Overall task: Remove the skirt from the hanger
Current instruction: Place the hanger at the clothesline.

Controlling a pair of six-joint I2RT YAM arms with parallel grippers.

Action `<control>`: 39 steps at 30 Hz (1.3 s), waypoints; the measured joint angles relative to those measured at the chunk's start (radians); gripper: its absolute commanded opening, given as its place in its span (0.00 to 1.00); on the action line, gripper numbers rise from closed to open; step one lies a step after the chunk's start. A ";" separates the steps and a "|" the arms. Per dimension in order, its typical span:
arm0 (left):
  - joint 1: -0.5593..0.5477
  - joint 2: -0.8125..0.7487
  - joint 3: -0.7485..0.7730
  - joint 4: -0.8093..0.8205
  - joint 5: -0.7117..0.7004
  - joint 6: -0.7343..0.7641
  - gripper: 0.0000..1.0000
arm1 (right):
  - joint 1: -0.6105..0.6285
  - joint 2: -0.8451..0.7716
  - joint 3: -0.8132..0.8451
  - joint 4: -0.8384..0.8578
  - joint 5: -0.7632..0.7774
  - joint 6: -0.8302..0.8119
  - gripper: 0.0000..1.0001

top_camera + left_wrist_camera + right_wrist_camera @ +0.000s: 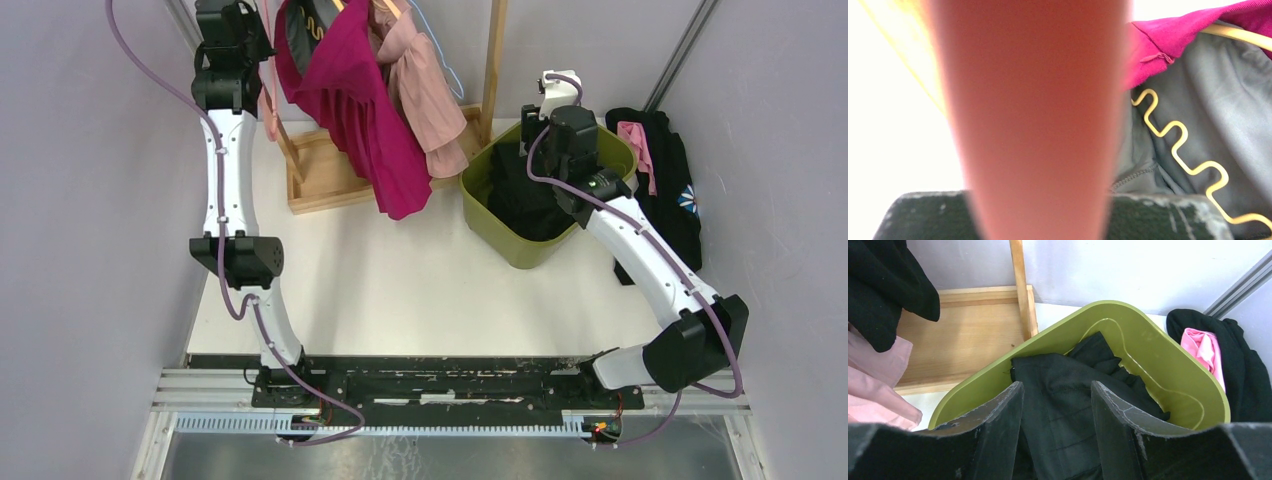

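Overhead, the left arm is stretched nearly straight toward the far left corner. The left gripper point(232, 35) is raised beside the wooden rack point(320, 170), close to the magenta skirt point(350, 100), which is hung high on that rack. Its jaws are shut, though the wrist view is filled by a blurred orange shape. The right arm is bent at the elbow. The right gripper point(1056, 386) is held with jaws spread above the black garment point(1068, 370) in the green bin point(1173, 365).

Black skirt point(1063, 390) crumpled in a loose heap inside the green bin point(1168, 365), off the hanger. Pink hanger point(269, 114) bare, well apart, far left.
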 measured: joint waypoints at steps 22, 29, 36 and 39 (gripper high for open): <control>0.046 0.010 0.010 0.003 -0.019 0.002 0.03 | 0.000 -0.028 -0.081 0.043 0.017 -0.013 0.57; 0.047 -0.024 -0.008 -0.077 -0.001 0.000 0.03 | 0.000 -0.059 -0.117 0.072 0.013 -0.006 0.57; 0.019 -0.029 -0.051 -0.229 -0.063 0.002 0.03 | 0.000 -0.060 -0.126 0.085 0.005 -0.006 0.57; 0.004 -0.016 -0.060 -0.259 -0.093 0.002 0.03 | -0.001 -0.064 -0.129 0.085 0.005 -0.006 0.57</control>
